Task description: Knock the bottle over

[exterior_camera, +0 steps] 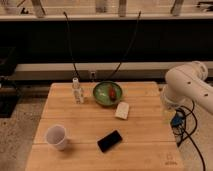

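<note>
The bottle point(77, 91) is small, slim and clear, with a white cap and a pale label. It stands upright at the back left of the wooden table point(75, 117), just left of a green bowl point(102, 97). My white arm point(187, 82) reaches in from the right, beyond the table's right edge. The gripper point(168, 111) hangs at the arm's lower end beside that edge, far to the right of the bottle and not touching anything on the table.
The green bowl holds a red item point(112, 93). A cream packet point(122, 110) lies right of centre, a black phone point(109, 140) lies at the front middle, and a white paper cup point(56, 136) stands front left. Cables hang behind the table, and more lie on the floor at right point(186, 131).
</note>
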